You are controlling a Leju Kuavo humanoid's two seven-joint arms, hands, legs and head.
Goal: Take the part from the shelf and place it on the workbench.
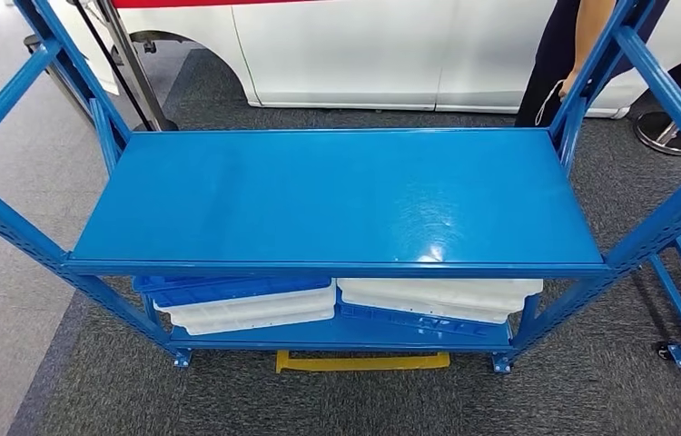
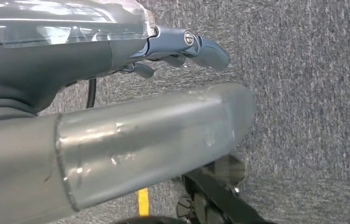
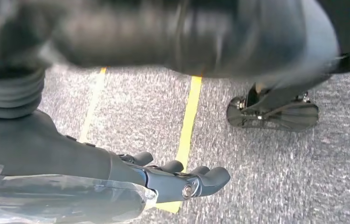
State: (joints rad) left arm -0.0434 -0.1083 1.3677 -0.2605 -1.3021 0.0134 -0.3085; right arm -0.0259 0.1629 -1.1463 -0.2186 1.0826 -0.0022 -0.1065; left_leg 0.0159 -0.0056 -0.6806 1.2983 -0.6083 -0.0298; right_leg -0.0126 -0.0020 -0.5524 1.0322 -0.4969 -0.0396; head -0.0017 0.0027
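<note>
Both arms hang over carpet; the left hand (image 2: 182, 46) and right hand (image 3: 178, 179) hold nothing, fingers loosely curled and slightly apart. On the shelf (image 1: 337, 195) no part is in sight, so a reach could go wrong. Trays (image 1: 255, 309) below are half hidden. A person (image 1: 564, 54) stands behind, cut off.

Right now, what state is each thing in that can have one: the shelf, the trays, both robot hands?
Blue shelf rack: upright, top deck bare and glossy.
White trays: stacked on the lower deck, together with blue trays.
Left robot hand: over the grey carpet, fingers loosely curled, holding nothing.
Right robot hand: over the carpet by a yellow floor line, fingers loosely curled, holding nothing.
Person: standing behind the rack.
</note>
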